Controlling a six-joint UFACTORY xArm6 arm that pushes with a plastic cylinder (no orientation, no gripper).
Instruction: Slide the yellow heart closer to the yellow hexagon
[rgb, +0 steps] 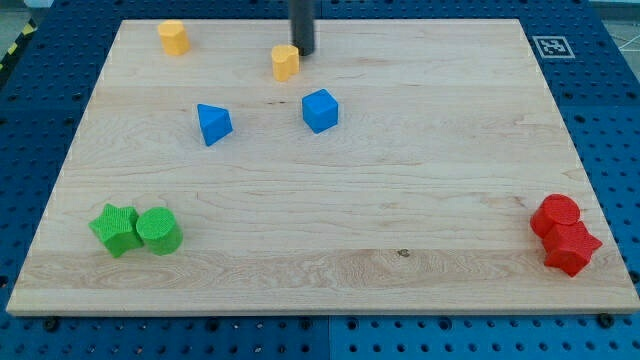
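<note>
The yellow heart (285, 61) lies near the view's top, a little left of centre. The yellow hexagon (174, 37) lies at the view's top left, well apart from the heart. My tip (302, 52) is the lower end of a dark rod coming down from the top edge. It stands just to the right of the heart, very close to it or touching it; I cannot tell which.
A blue triangle (213, 124) and a blue cube (320, 110) lie below the heart. A green star (115, 229) and a green cylinder (158, 230) sit together at bottom left. A red cylinder (555, 214) and a red star (572, 247) sit at bottom right. The wooden board (400, 190) rests on a blue pegboard.
</note>
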